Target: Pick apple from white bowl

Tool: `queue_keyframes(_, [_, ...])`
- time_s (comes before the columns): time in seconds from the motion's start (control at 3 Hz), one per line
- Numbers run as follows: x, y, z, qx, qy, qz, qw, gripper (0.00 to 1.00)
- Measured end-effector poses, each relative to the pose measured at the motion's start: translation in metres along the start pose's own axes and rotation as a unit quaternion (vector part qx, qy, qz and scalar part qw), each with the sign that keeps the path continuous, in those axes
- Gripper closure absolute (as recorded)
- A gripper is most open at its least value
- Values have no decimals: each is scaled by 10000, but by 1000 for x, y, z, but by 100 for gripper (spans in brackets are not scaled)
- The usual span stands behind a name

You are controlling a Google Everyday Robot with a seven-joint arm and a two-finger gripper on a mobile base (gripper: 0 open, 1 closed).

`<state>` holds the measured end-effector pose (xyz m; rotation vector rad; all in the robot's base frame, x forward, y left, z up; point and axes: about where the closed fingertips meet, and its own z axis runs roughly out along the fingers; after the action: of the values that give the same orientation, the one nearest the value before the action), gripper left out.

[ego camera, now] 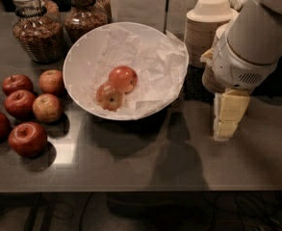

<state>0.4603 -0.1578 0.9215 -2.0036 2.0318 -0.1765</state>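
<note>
The white bowl [77, 66], wide, shallow and lined with crumpled white paper, stands at the middle back of the dark table. Two apples lie touching in it. The apple [123, 78] is round with glossy orange-red skin and lies slightly to the right and behind. A yellowish-blotched apple [110, 96] with a dark stem dimple lies in front of it to the left. My gripper [228, 117] hangs from the white arm at the right and points down over the table. It is to the right of the bowl's rim, apart from it, and holds nothing that I can see.
Several darker red apples [27, 138] lie in a group on the table at the left. Two glass jars [37, 30] stand at the back left. Stacked beige paper bowls [209, 23] stand at the back right, behind my arm. The table's front edge [140, 191] runs across the bottom.
</note>
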Motion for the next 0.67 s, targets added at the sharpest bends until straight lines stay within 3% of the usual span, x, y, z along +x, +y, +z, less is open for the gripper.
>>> queue_keyframes(0.33, [0, 0, 0, 6, -5, -7, 10000, 0])
queue_keyframes(0.67, [-26, -18, -31, 547, -301, -328, 9975, 0])
